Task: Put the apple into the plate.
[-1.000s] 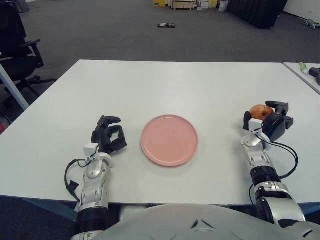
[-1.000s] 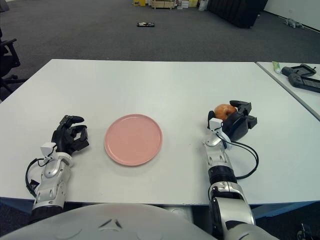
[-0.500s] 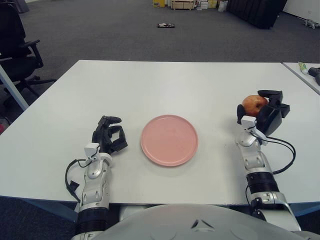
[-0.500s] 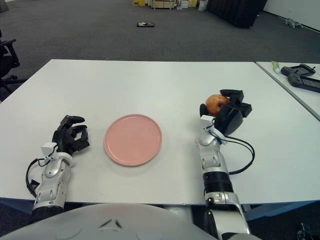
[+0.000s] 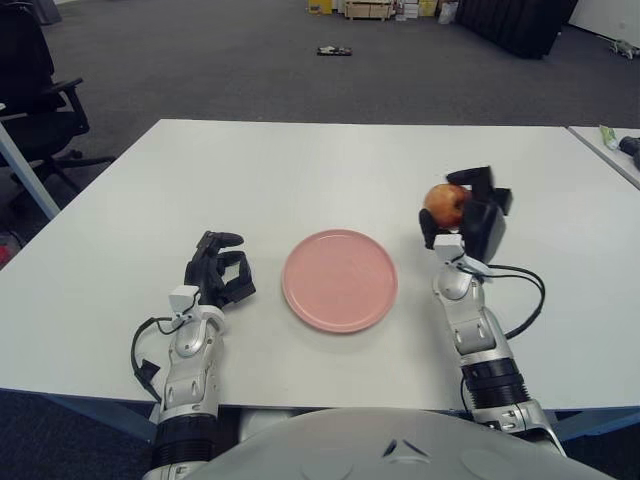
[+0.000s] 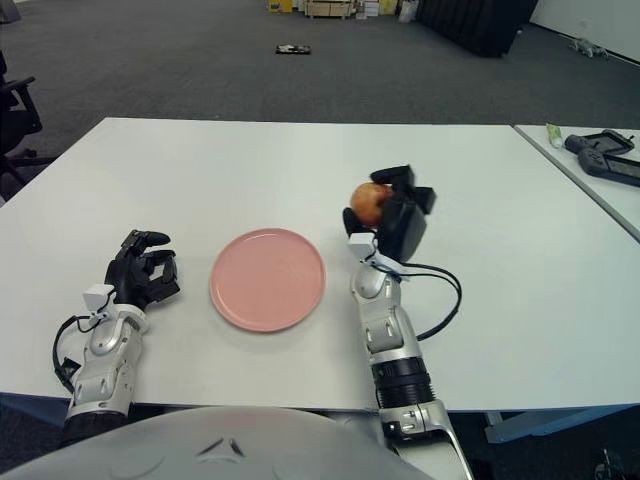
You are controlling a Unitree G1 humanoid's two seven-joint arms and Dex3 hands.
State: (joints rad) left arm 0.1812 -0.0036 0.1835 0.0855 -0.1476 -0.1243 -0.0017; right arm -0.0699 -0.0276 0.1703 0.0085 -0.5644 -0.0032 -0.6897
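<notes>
A red-and-yellow apple (image 5: 445, 203) is held off the white table in my right hand (image 5: 468, 212), whose black fingers are shut around it. The hand is raised just right of the pink plate (image 5: 339, 279), with a small gap between them. The plate lies bare at the middle front of the table (image 5: 330, 170). My left hand (image 5: 216, 273) shows to the left of the plate, fingers curled and holding nothing.
A second table's edge at the far right carries a small tube (image 5: 606, 134) and a dark device (image 6: 604, 156). A black office chair (image 5: 35, 95) stands off the table's left side. Boxes and dark objects lie on the carpet far behind.
My right hand has lifted the apple off the table and carried it left toward the plate. The left hand has stayed put.
</notes>
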